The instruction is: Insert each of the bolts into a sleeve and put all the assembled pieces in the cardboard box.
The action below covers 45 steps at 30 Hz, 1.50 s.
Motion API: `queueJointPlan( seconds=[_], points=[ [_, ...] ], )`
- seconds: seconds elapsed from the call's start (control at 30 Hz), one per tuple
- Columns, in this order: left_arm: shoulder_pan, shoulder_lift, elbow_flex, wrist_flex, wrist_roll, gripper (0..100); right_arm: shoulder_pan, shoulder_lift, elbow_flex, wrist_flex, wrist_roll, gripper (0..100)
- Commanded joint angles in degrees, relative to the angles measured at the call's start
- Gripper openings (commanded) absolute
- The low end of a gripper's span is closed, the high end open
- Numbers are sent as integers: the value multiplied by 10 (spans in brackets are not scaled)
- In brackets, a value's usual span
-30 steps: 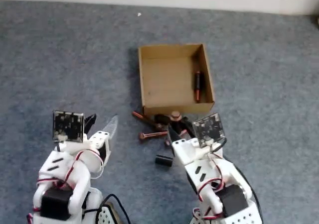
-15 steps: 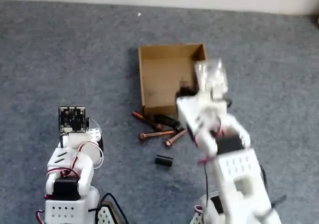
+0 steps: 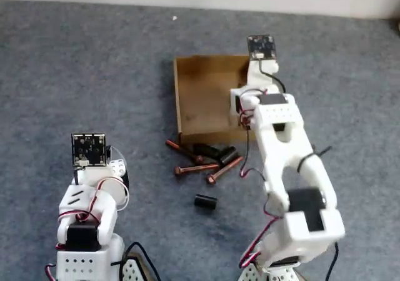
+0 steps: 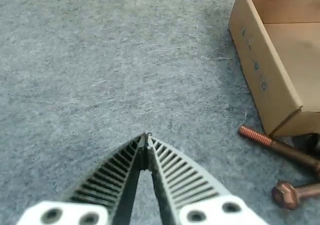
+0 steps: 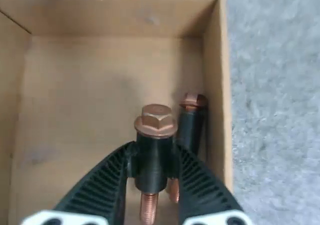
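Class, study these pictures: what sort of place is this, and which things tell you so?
Probably a robotics test bench or lab: two small white arms on grey carpet-like covering, loose bolts and sleeves beside a cardboard box, and the right pincer holding a sleeved bolt over it.

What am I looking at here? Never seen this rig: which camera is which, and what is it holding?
Two small robot arms sit side by side on a grey carpet. The wide picture comes from a fixed camera looking down on them. The other two come from a camera on each arm's wrist, looking along its fingers. The left arm's fingers are shut on nothing, over bare carpet. The right arm's fingers grip a copper bolt in a black sleeve above the cardboard box. Another assembled piece already lies in the box. Outside the box, on the side nearest the arms, lie loose bolts and loose sleeves.
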Motion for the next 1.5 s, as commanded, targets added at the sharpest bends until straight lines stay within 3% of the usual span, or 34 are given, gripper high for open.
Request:
queueJointPlan(
  seconds=[0.0, 0.1, 0.23, 0.63, 0.77, 1.03, 1.37, 1.47],
  points=[
    [-7, -1, -3, -13, -9, 18, 3, 15, -60, -20, 6, 11],
    [-6, -1, -2, -13, -9, 18, 2, 30, -64, -6, 6, 54],
    [-5, -1, -2, -13, -9, 18, 2, 36, -108, 88, 4, 120],
    [-7, -1, -2, -13, -9, 18, -38, 34, -378, 533, 5, 120],
    [-7, -1, -2, -13, -9, 18, -63, 34, -429, 639, 4, 120],
    [-7, -1, -2, -13, -9, 18, -79, -65, -343, 647, 1, 120],
    [-8, -1, -2, -13, -9, 18, -192, -309, 22, 566, 7, 123],
    [-8, -1, -2, -12, -9, 18, -241, -332, 116, 524, 62, 124]
  ],
)
